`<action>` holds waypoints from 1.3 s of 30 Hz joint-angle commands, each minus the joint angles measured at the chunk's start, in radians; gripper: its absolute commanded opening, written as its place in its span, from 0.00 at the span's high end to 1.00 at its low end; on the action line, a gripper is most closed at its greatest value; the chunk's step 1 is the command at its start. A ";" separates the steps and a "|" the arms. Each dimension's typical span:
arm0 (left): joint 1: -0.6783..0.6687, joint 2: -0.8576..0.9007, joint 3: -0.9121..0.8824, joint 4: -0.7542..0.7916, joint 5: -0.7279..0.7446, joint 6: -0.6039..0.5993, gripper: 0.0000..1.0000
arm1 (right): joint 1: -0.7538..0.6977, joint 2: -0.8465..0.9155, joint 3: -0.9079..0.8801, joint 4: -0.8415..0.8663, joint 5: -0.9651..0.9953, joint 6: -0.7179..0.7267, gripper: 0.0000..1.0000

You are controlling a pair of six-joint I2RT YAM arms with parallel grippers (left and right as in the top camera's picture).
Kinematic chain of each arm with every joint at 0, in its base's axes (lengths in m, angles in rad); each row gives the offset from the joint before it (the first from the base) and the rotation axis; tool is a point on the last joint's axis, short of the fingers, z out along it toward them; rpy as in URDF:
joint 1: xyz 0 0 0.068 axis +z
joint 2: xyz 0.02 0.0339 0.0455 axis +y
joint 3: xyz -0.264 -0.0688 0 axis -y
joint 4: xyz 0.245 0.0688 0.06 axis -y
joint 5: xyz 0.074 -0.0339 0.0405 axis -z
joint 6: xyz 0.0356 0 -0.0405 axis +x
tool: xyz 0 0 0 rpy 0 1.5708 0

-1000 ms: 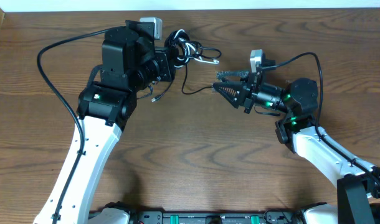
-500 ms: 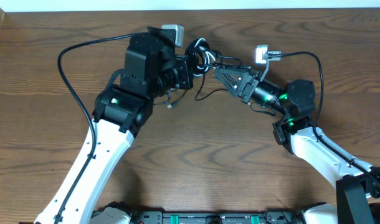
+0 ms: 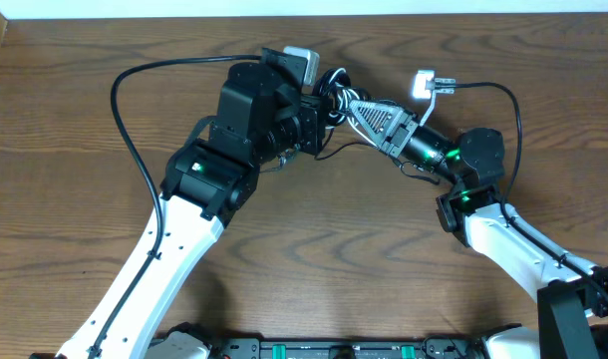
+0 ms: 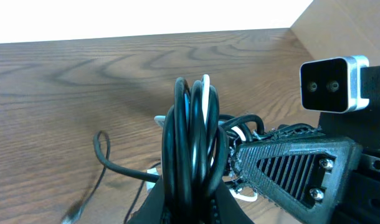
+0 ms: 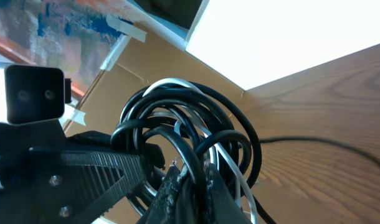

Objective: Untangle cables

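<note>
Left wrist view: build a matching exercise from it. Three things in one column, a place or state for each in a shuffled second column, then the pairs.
Column one:
1. left gripper
2. white cable
3. loose black cable tail

Column two:
a. hangs above the table
b. shut on the cable bundle
c. looped among the black coils

Pairs: 1-b; 2-c; 3-a
</note>
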 commanded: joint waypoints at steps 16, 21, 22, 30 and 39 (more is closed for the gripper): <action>-0.019 -0.007 0.013 -0.095 -0.521 0.236 0.92 | -0.061 -0.007 0.005 0.190 -0.086 0.049 0.99; -0.019 -0.007 0.013 -0.110 -0.558 0.236 0.92 | -0.118 -0.007 0.005 0.209 -0.106 0.087 0.99; -0.019 -0.007 0.013 -0.111 -0.566 0.236 0.92 | -0.131 -0.007 0.005 0.209 -0.113 0.093 0.99; -0.008 -0.007 0.013 -0.124 -0.576 0.232 0.92 | -0.197 -0.007 0.005 0.250 -0.153 0.118 0.99; -0.008 -0.007 0.013 -0.116 -0.351 0.233 0.92 | -0.195 -0.007 0.005 0.200 -0.187 0.082 0.86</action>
